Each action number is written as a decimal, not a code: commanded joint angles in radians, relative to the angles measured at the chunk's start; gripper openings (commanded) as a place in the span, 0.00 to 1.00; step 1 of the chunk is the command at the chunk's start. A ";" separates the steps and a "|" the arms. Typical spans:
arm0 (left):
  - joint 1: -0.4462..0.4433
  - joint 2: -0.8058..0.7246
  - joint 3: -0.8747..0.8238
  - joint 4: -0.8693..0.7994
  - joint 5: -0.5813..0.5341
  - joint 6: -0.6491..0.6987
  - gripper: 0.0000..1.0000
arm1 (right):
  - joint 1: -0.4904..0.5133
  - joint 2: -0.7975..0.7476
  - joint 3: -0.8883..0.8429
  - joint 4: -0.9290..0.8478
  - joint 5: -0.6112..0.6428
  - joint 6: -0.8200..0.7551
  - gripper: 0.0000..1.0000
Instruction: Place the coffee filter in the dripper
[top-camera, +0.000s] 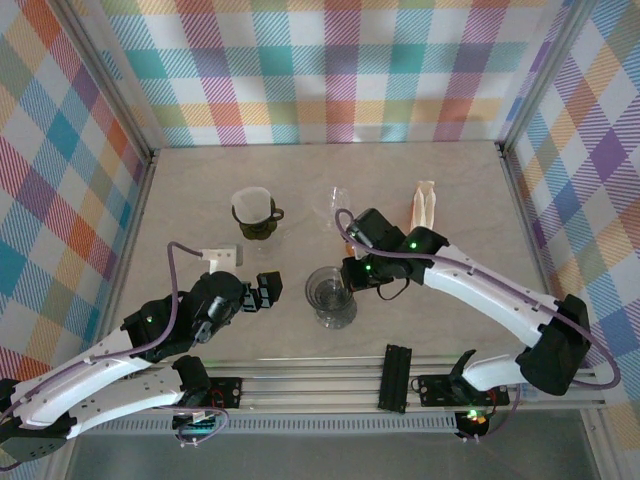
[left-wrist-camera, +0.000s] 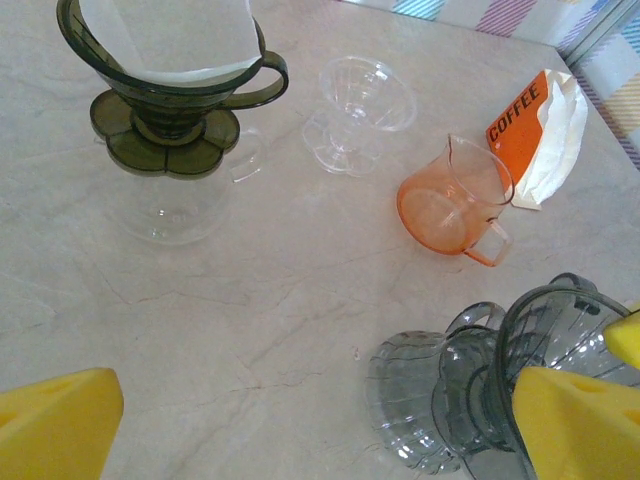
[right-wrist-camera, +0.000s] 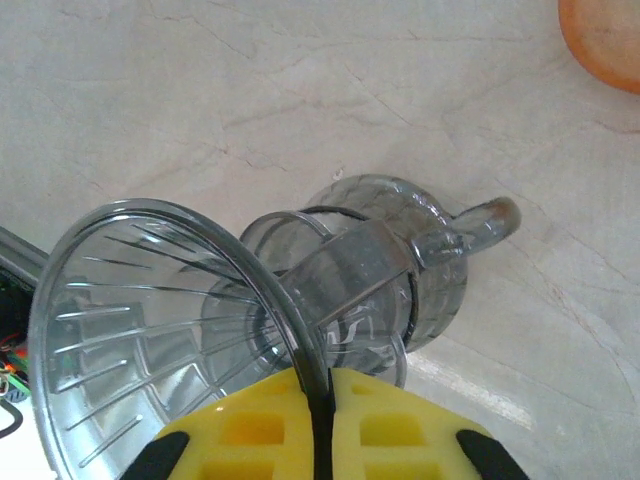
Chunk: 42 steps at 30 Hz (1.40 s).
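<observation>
A white paper filter (left-wrist-camera: 170, 35) sits inside a dark olive dripper (left-wrist-camera: 170, 95), which stands on a clear glass server (left-wrist-camera: 172, 205) at the back left of the table (top-camera: 255, 210). An empty smoke-grey dripper (top-camera: 330, 295) stands tilted at the table's middle. My right gripper (right-wrist-camera: 322, 400) is shut on its rim (right-wrist-camera: 290, 330), the yellow pads pinching the wall. My left gripper (top-camera: 268, 292) is open just left of that grey dripper (left-wrist-camera: 500, 390), its yellow fingers (left-wrist-camera: 55, 425) wide apart with nothing between them. An orange-labelled pack of filters (left-wrist-camera: 545, 120) lies at the back right.
An orange glass pitcher (left-wrist-camera: 450, 200) and a small clear dripper (left-wrist-camera: 360, 100) stand behind the grey dripper. A small white box (top-camera: 222, 257) is fixed to the left arm. Black rail pieces (top-camera: 397, 378) sit on the front edge. Plaid walls close in three sides.
</observation>
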 joint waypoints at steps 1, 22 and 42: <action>-0.006 -0.007 -0.016 0.026 -0.003 -0.010 1.00 | -0.014 -0.032 -0.031 0.025 -0.011 0.022 0.10; -0.006 0.029 -0.015 0.035 0.000 -0.008 1.00 | -0.036 -0.045 -0.053 0.096 0.013 0.004 0.13; -0.006 0.050 -0.029 0.068 0.016 -0.008 1.00 | -0.050 -0.102 -0.126 0.105 0.035 0.037 0.67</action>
